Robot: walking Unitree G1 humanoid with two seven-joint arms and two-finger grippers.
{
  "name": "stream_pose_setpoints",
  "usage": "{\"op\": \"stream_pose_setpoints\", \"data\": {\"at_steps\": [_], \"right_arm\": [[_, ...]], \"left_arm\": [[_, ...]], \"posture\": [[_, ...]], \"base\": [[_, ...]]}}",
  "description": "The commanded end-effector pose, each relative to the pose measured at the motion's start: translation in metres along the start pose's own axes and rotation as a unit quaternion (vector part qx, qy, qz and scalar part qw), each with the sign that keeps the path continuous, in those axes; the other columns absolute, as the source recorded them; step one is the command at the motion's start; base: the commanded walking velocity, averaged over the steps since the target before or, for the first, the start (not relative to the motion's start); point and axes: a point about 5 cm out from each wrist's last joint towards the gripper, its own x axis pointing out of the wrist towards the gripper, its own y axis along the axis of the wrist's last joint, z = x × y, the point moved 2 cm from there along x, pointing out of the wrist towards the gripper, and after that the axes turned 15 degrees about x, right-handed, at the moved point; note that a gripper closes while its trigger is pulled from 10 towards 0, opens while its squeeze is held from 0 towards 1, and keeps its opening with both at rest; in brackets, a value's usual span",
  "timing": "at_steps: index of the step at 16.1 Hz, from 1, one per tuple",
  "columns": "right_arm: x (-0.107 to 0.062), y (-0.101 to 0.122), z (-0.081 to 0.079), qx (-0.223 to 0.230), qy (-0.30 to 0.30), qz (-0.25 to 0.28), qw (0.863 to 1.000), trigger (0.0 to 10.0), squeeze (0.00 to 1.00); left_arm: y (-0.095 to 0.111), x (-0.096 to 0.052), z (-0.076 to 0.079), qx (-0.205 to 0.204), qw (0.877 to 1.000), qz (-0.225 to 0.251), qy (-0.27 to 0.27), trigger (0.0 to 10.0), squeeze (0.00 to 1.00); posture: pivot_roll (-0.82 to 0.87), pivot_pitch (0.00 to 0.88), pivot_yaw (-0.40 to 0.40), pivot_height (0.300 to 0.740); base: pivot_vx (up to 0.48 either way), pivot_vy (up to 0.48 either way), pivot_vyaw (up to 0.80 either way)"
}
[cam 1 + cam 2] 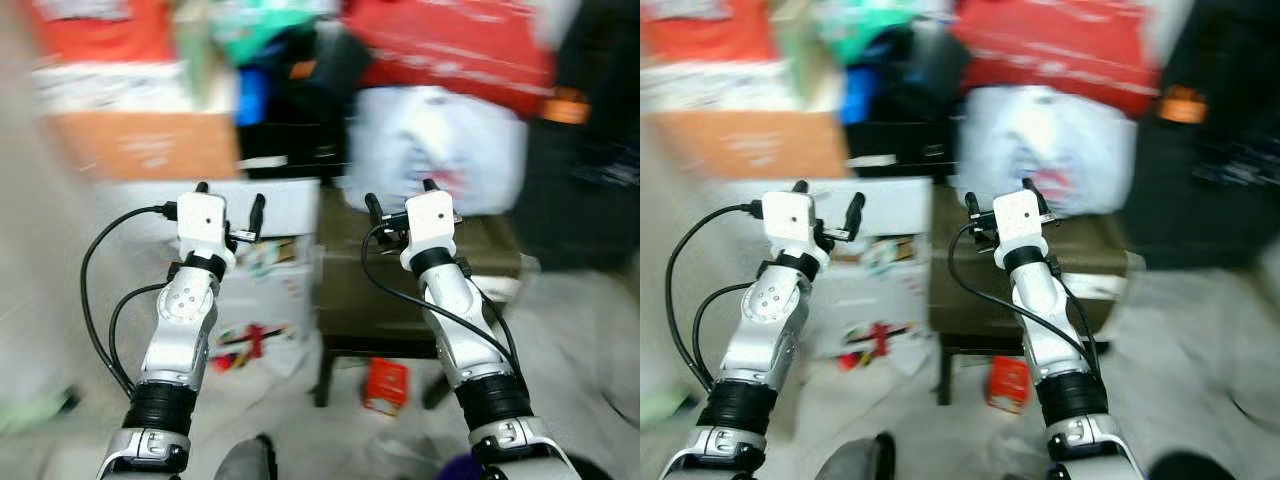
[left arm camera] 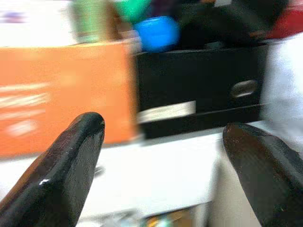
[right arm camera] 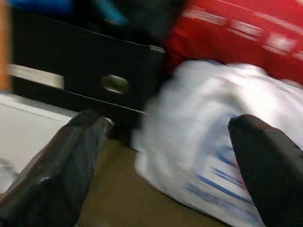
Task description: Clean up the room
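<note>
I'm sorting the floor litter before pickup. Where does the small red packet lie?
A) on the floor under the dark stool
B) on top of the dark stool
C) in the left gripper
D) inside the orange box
A: the small red packet lies on the floor between the legs of the dark stool, beneath its seat.

Everything is blurred, so the count is rough. Two silver arms reach forward, one left gripper (image 1: 229,207) and one right gripper (image 1: 400,205), each with two black fingers held apart. One orange cardboard box (image 1: 145,143) stands far left, one black drawer box (image 2: 199,90) beside it. One white plastic bag (image 1: 435,148) lies on one dark low surface (image 1: 352,290). One small red packet (image 1: 386,385) lies on the floor.
</note>
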Motion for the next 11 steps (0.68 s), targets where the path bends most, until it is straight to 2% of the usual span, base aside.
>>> {"op": "stream_pose_setpoints", "data": {"at_steps": [1, 11], "right_arm": [[0.0018, 0.0066, -0.0007, -0.001, 0.002, 0.012, 1.000, 10.0, 0.00], [0.0044, 0.0064, -0.0016, -0.003, 0.006, 0.011, 1.000, 10.0, 0.00]], "left_arm": [[-0.0010, -0.0004, -0.0022, 0.001, 1.000, -0.005, 0.006, 10.0, 0.00], [0.0022, 0.0039, 0.0017, -0.003, 1.000, -0.008, -0.004, 10.0, 0.00]], "posture": [[-0.01, 0.000, -0.016, 0.740], [-0.01, 0.000, -0.014, 0.740]], "base": [[0.000, 0.000, 0.80], [0.000, 0.000, 0.80]]}}
